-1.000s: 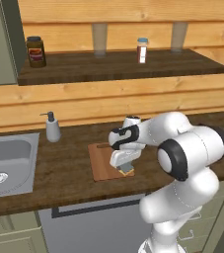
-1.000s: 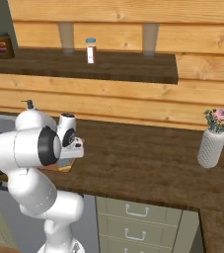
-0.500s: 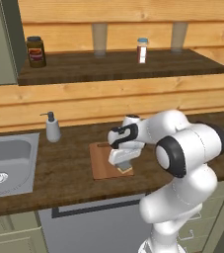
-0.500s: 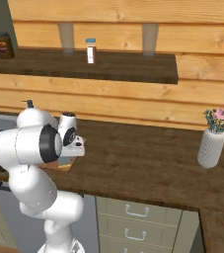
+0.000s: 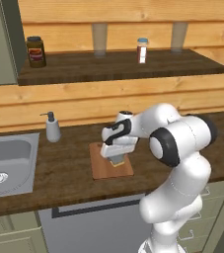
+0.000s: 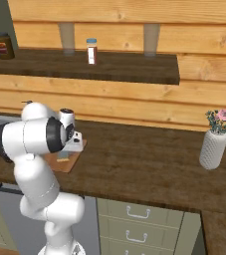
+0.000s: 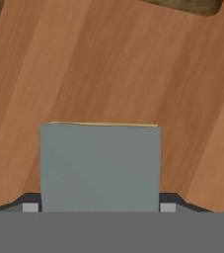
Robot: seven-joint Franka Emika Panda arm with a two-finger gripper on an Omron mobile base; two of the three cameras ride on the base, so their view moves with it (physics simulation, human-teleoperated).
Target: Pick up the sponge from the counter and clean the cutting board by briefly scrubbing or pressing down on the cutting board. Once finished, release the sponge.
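The gripper (image 5: 116, 159), pinching the sponge (image 7: 99, 165), had moved back and left since a second ago, from the cutting board's (image 5: 103, 170) front right corner toward its middle.

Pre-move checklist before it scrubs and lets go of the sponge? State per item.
1. Sponge held between the jaws of the gripper: ok, finger tips sit on both its sides in the hand view.
2. Sponge over the cutting board, not bare counter: ok.
3. Sponge pressed flat on the board: cannot tell; the left base view shows it low at the board, contact itself unclear.
4. Board lying flat on the counter, within its edges: ok.
5. Soap dispenser apart from the board, out of the scrub path: ok.
6. Sink well to the side of the board: ok.
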